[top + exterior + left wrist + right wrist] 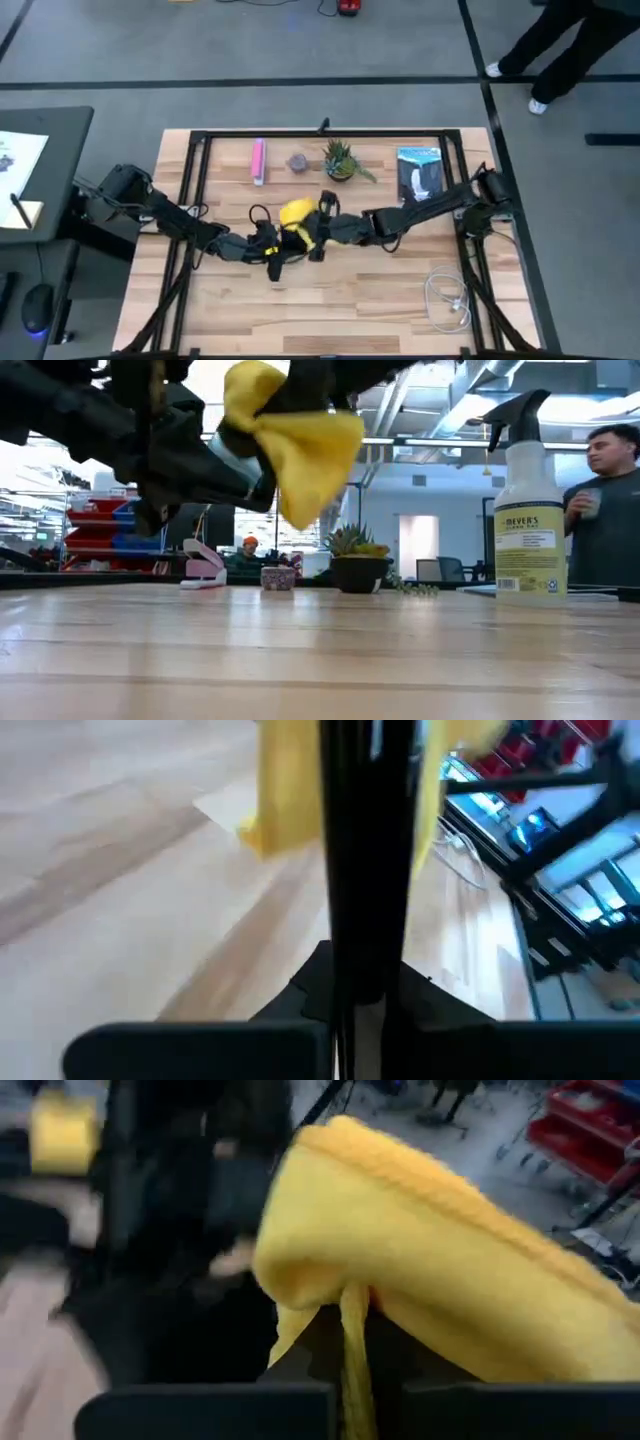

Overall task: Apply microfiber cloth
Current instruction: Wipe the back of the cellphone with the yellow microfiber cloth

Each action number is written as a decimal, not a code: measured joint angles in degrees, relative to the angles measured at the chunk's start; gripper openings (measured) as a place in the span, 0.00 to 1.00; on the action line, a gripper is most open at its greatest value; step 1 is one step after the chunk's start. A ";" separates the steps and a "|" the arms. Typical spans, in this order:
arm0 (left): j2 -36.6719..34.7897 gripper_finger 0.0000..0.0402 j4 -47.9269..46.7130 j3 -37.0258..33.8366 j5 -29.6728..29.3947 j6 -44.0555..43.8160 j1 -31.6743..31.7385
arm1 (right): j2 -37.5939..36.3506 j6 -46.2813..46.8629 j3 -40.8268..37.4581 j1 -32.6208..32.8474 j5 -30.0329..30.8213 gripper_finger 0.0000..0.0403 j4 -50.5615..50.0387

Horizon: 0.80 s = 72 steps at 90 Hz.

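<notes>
The microfiber cloth point(297, 217) hangs bunched in mid-air at the centre of the high view, well above the wooden surface point(330, 305). The right pincer point(322, 228) is pinching a fold of it; the wrist view shows the yellow fabric draped over and between its fingers point(310, 1350).

The left pincer point(272, 250) meets it just lower left of the cloth, clamped on a thin black phone point(365, 840) held edge-on.

This looks like the wiping step just beginning: next, the cloth needs pressing against the phone's face and stroking along it.

Along the upper part of the surface sit a pink bar point(258, 160), a potted succulent point(340, 160) and a spray bottle point(525, 510). Beyond is an open workshop, with a person point(605, 500) at the right.
</notes>
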 joint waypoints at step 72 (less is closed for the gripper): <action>0.02 0.03 1.18 0.01 0.84 4.78 -0.18 | 1.74 2.04 -0.23 2.27 -14.92 0.00 -8.48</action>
